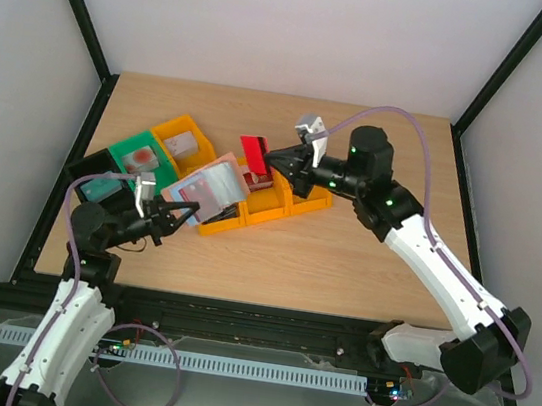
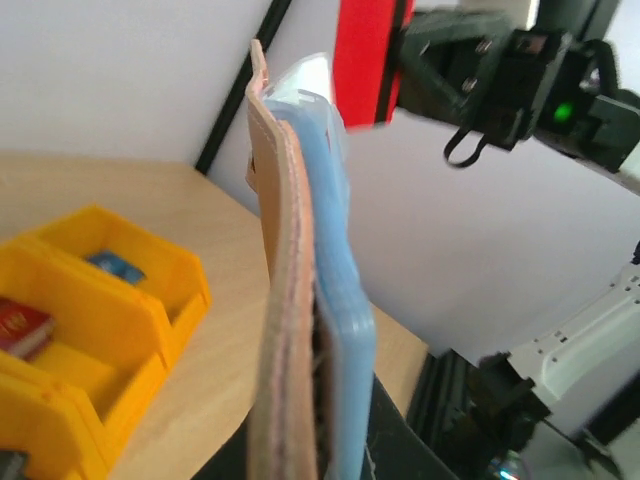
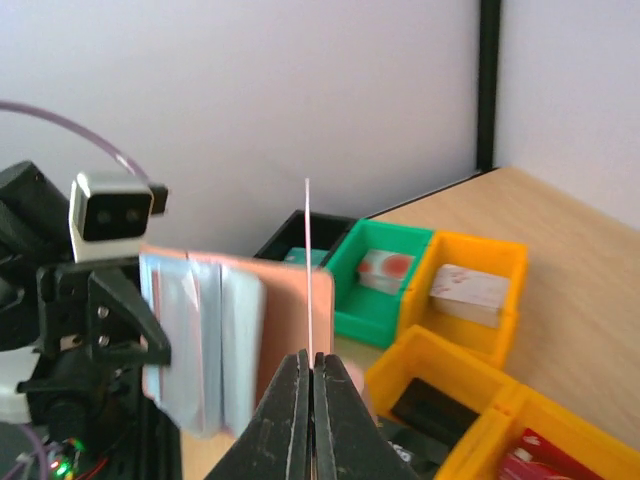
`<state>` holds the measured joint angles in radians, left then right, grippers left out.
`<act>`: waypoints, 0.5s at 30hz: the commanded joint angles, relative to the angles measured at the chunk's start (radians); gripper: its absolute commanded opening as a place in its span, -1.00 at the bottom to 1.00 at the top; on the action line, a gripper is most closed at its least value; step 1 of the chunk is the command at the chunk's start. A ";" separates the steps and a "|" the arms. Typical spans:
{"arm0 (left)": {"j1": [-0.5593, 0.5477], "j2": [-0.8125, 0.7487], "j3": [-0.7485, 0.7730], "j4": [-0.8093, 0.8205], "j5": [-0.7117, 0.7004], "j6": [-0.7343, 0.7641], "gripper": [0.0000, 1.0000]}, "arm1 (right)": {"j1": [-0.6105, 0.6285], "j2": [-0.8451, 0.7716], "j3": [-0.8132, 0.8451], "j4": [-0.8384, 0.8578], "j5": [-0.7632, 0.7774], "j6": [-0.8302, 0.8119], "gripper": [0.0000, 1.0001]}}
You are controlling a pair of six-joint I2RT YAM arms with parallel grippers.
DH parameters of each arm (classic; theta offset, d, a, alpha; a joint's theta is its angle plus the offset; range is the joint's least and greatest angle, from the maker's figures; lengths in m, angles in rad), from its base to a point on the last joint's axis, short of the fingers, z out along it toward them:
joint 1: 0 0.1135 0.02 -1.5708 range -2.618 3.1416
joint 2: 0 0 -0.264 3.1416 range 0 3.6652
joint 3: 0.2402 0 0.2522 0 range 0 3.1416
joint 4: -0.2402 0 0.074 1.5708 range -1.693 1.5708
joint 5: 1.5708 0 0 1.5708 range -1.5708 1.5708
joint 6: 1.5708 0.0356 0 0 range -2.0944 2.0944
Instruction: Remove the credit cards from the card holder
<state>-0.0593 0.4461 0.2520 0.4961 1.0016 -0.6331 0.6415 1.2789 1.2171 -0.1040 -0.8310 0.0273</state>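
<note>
My left gripper [image 1: 163, 216] is shut on the card holder [image 1: 213, 187] and holds it open above the table, its light blue lining with card slots facing the right arm. In the left wrist view the holder [image 2: 290, 330] stands edge-on, tan outside, blue inside. My right gripper [image 1: 278, 164] is shut on a red credit card [image 1: 255, 151], held clear of the holder and above the orange bins. The card shows red in the left wrist view [image 2: 365, 60] and as a thin edge-on line [image 3: 308, 260] above my right gripper [image 3: 312, 375], with the holder [image 3: 230, 330] behind it.
A row of orange bins [image 1: 271, 203] lies under the holder and card, some with cards inside. A green bin [image 1: 141, 157], a black bin [image 1: 102, 185] and another orange bin [image 1: 184, 140] stand at the left. The bins also show in the right wrist view [image 3: 470, 300].
</note>
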 commanded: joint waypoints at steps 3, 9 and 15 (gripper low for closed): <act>-0.171 0.131 -0.004 -0.189 -0.022 -0.069 -0.95 | -0.028 -0.097 -0.045 0.076 0.075 0.054 -0.97; -0.396 0.369 -0.013 -0.283 -0.127 -0.083 -0.95 | -0.028 -0.118 -0.077 0.074 0.076 0.066 -0.97; -0.500 0.518 -0.046 -0.308 -0.230 -0.130 -0.95 | -0.028 -0.134 -0.104 0.069 0.058 0.054 -0.97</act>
<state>-0.5327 0.9108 0.2230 0.2344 0.8608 -0.7246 0.6144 1.1732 1.1282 -0.0586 -0.7696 0.0788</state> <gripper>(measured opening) 0.064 0.017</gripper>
